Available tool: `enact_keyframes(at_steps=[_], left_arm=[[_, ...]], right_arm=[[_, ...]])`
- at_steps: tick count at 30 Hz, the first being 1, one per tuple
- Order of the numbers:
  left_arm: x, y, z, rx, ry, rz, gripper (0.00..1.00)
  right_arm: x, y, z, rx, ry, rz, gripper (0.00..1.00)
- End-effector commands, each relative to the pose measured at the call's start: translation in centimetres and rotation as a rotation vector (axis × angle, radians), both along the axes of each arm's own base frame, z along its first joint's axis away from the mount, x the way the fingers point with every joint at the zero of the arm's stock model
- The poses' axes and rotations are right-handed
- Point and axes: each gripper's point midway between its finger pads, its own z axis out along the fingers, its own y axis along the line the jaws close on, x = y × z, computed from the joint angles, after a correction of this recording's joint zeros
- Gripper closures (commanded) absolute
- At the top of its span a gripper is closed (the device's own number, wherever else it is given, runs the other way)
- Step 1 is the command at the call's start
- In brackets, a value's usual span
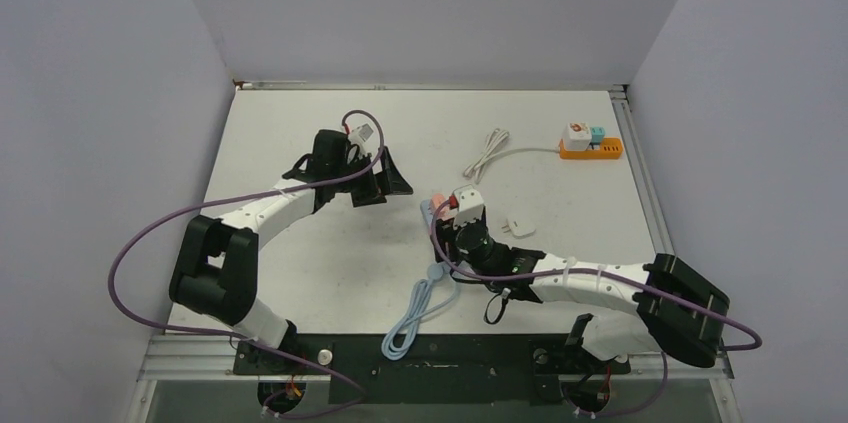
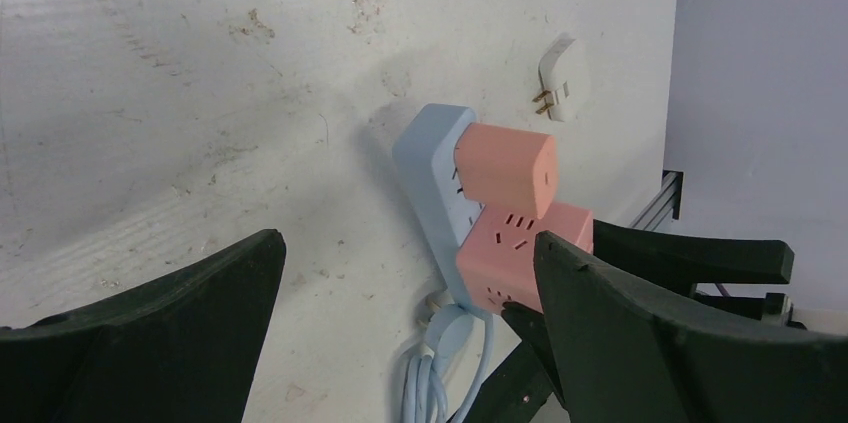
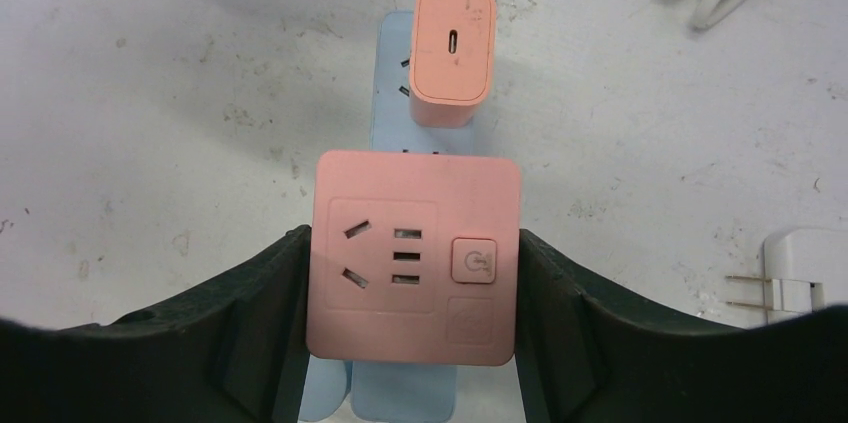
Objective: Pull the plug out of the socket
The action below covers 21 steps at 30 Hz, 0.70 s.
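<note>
A light-blue power strip, the socket (image 3: 390,103), lies flat mid-table (image 1: 429,213). Two pink pieces are plugged into it: a square cube plug (image 3: 415,253) with its own outlets and a button, and beyond it a smaller pink charger (image 3: 454,51). My right gripper (image 3: 413,268) is shut on the cube plug, one black finger pressed against each side. My left gripper (image 2: 407,243) hangs open over bare table to the left of the strip, holding nothing. From the left wrist the cube plug (image 2: 520,253) sits beside that gripper's right finger.
A loose white plug (image 1: 520,228) lies just right of the strip. An orange power strip (image 1: 590,149) with white and blue plugs sits far right, its white cable (image 1: 488,155) bundled beside it. The blue strip's coiled cord (image 1: 415,315) trails to the near edge.
</note>
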Motion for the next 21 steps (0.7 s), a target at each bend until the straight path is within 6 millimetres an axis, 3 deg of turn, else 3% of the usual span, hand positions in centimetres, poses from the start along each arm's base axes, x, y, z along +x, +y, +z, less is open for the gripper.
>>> enact_keyframes(at_steps=[1,8,16,21], left_arm=[[0.6,-1.3,1.3,-0.103,-0.028,-0.027,0.09],[0.5,-2.2,0.9,-0.154,-0.01,-0.05,0.26],[0.0,-3.3,0.0,-0.187,0.037,-0.081,0.36],[-0.5,-4.1,-0.2,-0.206,0.047,-0.108,0.37]], right_arm=[[1.4,1.6,6.4,0.219,-0.178,0.023,0.95],[1.2,1.0,7.4,0.314,-0.223,0.031,0.95],[1.0,0.4,8.0,0.362,-0.245,0.056,0.95],[1.1,0.4,7.9,0.375,-0.234,0.066,0.95]])
